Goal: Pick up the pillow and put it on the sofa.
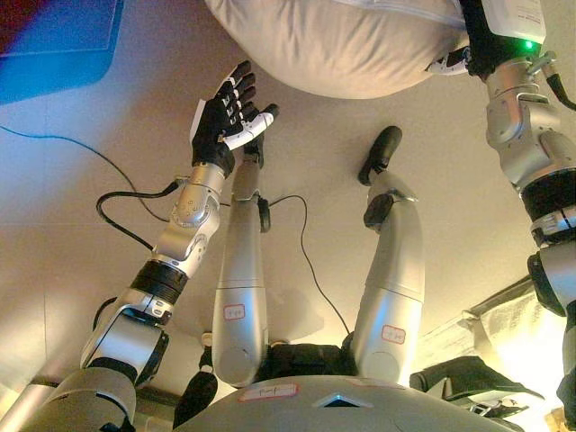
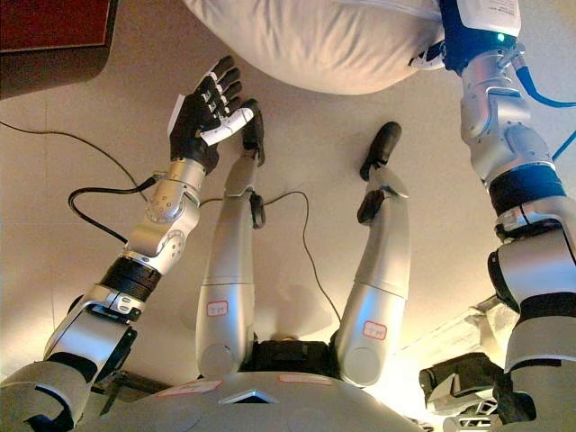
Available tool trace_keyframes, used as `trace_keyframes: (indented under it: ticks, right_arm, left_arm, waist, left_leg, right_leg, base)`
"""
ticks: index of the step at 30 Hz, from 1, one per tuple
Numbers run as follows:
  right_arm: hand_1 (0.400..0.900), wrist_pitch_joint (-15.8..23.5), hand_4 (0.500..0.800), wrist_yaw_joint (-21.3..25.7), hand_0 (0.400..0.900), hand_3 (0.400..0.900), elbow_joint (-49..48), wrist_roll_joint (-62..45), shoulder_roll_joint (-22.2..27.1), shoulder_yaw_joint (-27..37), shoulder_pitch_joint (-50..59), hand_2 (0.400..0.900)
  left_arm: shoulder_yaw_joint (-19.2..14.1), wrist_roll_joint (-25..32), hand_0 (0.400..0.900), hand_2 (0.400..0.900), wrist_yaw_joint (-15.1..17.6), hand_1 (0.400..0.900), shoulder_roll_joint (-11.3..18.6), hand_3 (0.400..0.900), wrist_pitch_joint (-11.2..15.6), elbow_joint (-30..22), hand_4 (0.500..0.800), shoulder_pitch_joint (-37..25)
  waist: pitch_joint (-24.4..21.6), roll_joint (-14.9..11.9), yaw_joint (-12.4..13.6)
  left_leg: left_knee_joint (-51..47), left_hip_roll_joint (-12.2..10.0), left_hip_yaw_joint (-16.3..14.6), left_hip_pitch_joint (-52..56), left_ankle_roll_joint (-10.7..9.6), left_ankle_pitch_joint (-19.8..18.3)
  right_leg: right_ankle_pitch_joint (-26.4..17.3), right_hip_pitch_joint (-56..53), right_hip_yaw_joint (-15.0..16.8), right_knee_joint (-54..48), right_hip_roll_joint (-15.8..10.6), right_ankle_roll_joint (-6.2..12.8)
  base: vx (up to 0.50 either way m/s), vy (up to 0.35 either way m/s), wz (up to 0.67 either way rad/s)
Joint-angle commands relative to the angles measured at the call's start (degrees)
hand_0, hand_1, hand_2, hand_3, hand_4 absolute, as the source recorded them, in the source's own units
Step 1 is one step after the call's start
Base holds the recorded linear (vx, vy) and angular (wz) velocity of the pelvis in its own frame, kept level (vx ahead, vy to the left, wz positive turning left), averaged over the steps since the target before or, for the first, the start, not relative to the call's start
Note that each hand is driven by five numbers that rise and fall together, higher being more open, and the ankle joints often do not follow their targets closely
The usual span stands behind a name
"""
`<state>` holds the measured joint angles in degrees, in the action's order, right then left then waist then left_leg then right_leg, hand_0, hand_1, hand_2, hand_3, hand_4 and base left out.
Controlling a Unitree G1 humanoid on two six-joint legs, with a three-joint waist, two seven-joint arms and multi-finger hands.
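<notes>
Left eye view: cables on the floor [image 1: 81, 225] beneath. The pillow [image 1: 342, 45] hangs far, right hand [image 1: 454, 61] at its right edge, fingers hidden; left hand [image 1: 227, 112] near-left, fingers apart, clear of it.

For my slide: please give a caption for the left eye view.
Right hand at the white pillow; open left hand nearby.

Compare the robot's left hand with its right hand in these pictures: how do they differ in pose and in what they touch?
The left hand is spread open with straight fingers, clear of the pillow; the right hand is at the pillow's edge, its fingers mostly hidden against it. The left hand touches nothing, while the right hand is in contact with the pillow. The left hand sits lower in view, the right at the top. Both are dark with white parts.
</notes>
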<state>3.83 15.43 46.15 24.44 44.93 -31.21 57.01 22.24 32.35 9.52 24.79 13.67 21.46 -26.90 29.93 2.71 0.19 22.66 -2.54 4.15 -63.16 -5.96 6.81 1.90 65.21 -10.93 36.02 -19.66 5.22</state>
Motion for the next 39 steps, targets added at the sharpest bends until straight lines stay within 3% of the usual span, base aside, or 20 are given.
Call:
trace_keyframes:
  ticks: [1, 25, 32, 39]
  right_arm:
    - [0.400, 2.30, 0.500, 0.47, 0.400, 0.400, -3.73, -4.57, 2.30, -0.97, 5.73, 0.400]
    - [0.400, 2.43, 0.500, 1.46, 0.400, 0.400, -8.16, -4.49, 2.08, 2.81, 4.01, 0.400]
    - [0.400, 3.27, 0.500, 3.07, 0.400, 0.400, -16.09, -3.70, 1.85, 7.75, -1.31, 0.400]
    - [0.400, 4.68, 0.500, 4.02, 0.400, 0.400, -24.42, -3.06, 1.09, 12.79, -8.54, 0.400]
  left_arm:
    - [-1.82, -0.01, 0.900, 0.900, 0.44, 0.900, 0.12, 0.900, 3.97, -6.26, 0.800, 1.69]
    - [-3.48, -0.48, 0.900, 0.900, 2.02, 0.900, -1.16, 0.900, 3.68, -5.29, 0.800, 1.74]
    - [-6.17, -0.88, 0.900, 0.900, 4.28, 0.900, -3.55, 0.900, 3.76, -1.11, 0.800, 2.41]
    - [-8.06, -3.71, 0.900, 0.900, 5.61, 0.900, -4.96, 0.900, 3.34, 3.27, 0.800, 4.13]
  waist:
    - [-0.14, -1.50, 1.55]
    - [-0.14, -1.68, 1.39]
    - [-0.14, -2.43, 1.06]
    - [-0.14, -3.60, 1.07]
  left_leg:
    - [1.07, -1.39, -0.94, 0.01, -3.43, -4.83]
    - [0.35, -1.12, -1.48, 0.84, -2.89, -4.37]
    - [-1.66, -1.15, -1.85, 6.05, -2.59, -3.86]
    - [-5.05, -0.34, -1.97, 17.74, -1.74, -3.37]
  right_leg:
    - [0.29, -0.82, 2.49, 2.20, 0.08, 6.02]
    - [0.39, -2.16, 2.71, 1.35, 0.21, 6.39]
    - [-0.39, -7.72, 2.29, -1.16, 0.28, 6.55]
    - [-1.34, -20.83, 0.59, -6.42, 1.01, 6.60]
  base:
    - [0.00, 0.000, 0.00]
    - [0.00, 0.000, 0.00]
    - [0.00, 0.000, 0.00]
    - [0.00, 0.000, 0.00]
